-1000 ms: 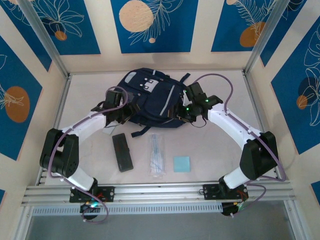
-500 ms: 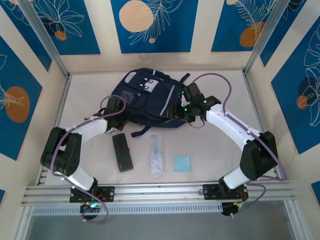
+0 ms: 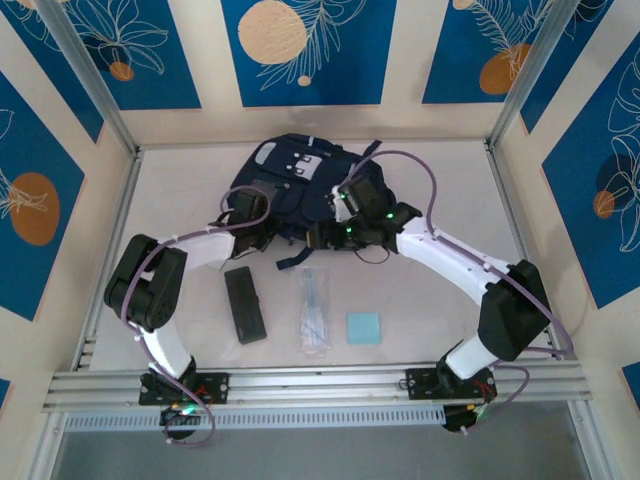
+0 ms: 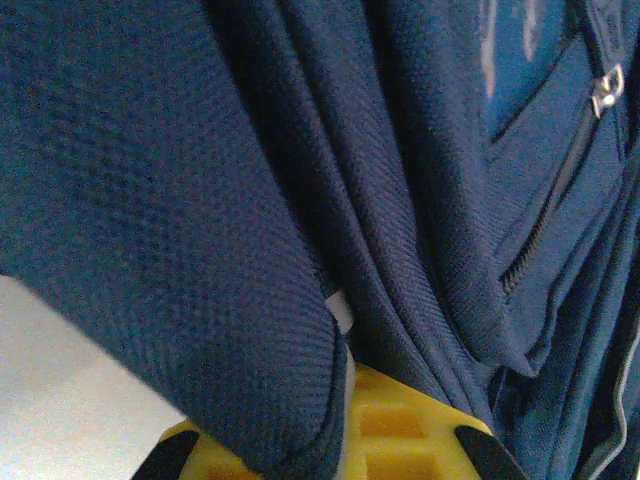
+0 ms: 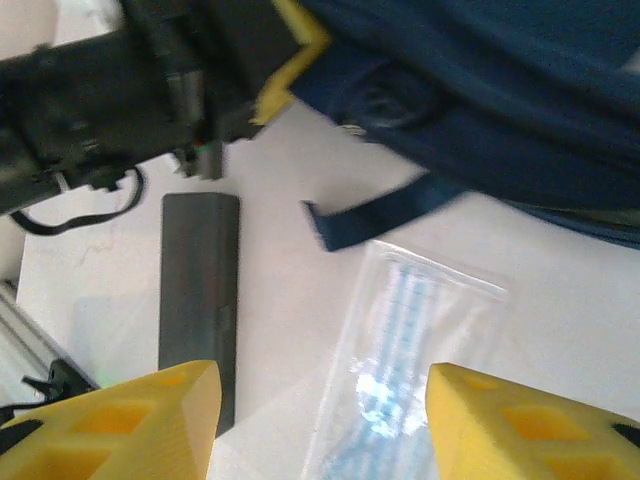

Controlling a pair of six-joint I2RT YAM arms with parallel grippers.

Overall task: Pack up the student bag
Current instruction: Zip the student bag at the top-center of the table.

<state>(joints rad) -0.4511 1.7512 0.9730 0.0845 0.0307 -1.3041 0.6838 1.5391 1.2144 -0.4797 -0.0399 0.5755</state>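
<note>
The left end effector (image 3: 262, 225) is clenched, apparently pinching a fold of the student bag (image 3: 290, 175). The right end effector (image 5: 320, 410) hangs released above the desk (image 3: 430, 290).

The dark navy fabric backpack (image 3: 295, 178) lies rearmost. Before it, left to right: black rectangular case (image 3: 244, 304), clear plastic packet (image 3: 314, 312), blue square pad (image 3: 363, 327).

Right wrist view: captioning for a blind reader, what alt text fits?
The open right pincer hovers over a black case and a clear packet on a white table. The navy bag lies beyond, with the left arm at its edge.
</note>
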